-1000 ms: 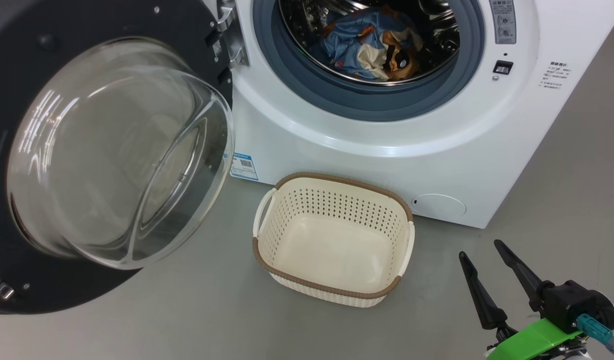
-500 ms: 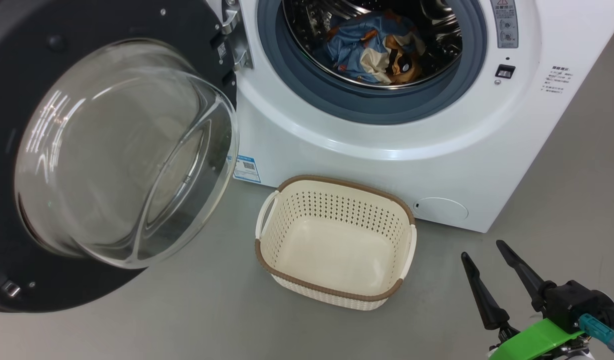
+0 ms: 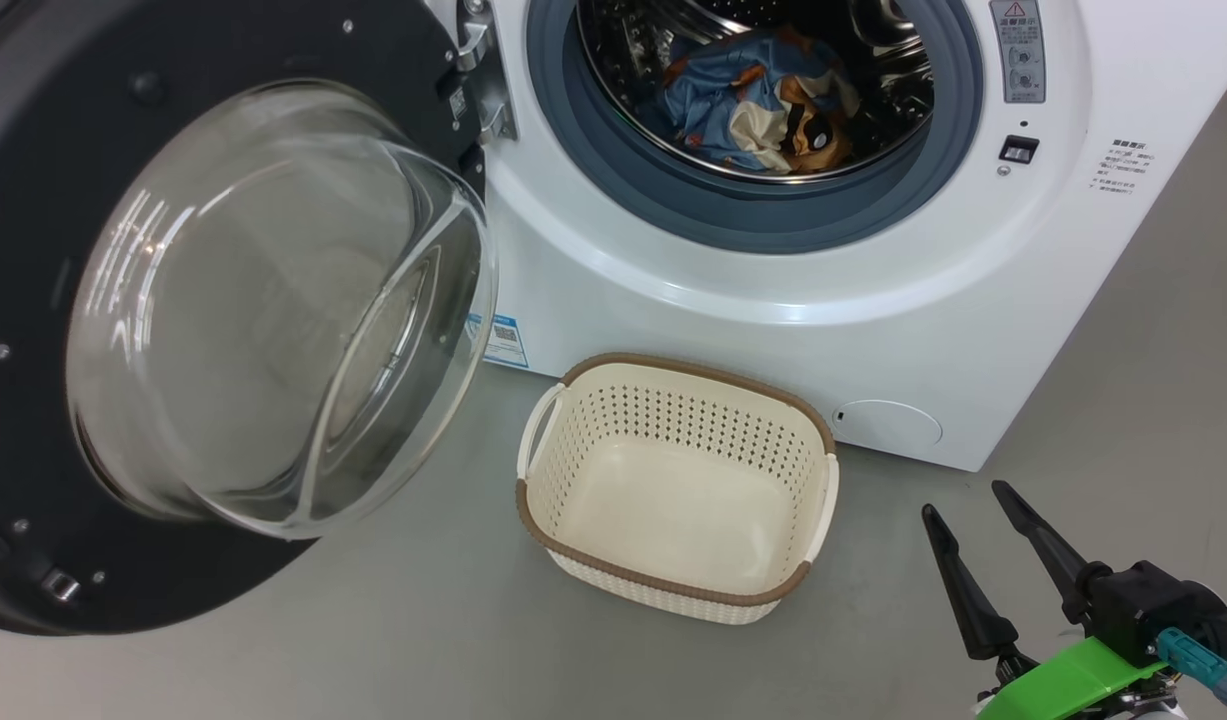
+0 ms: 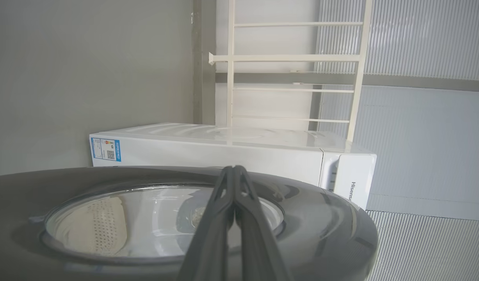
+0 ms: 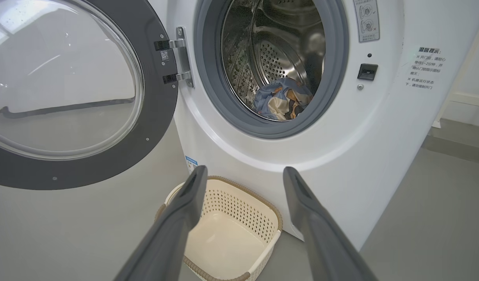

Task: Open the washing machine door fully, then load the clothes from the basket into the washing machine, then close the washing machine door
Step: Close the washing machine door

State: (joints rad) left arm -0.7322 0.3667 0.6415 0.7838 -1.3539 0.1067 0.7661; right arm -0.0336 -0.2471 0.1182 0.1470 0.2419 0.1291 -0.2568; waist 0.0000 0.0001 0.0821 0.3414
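Closing comes next: the left gripper (image 4: 234,170), fingers together, could skid off the glossy washing machine door (image 4: 333,234). The right gripper (image 3: 963,498) hangs spread, near right.

door (image 3: 273,300): glossy black, clear glass | drum (image 5: 286,58): shiny perforated steel | basket (image 3: 673,420): matt plastic

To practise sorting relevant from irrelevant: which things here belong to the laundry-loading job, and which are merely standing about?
Job: washing machine, washing machine door, clothes, basket, left gripper, right gripper.
Standing about: white rack, ribbed wall panel.
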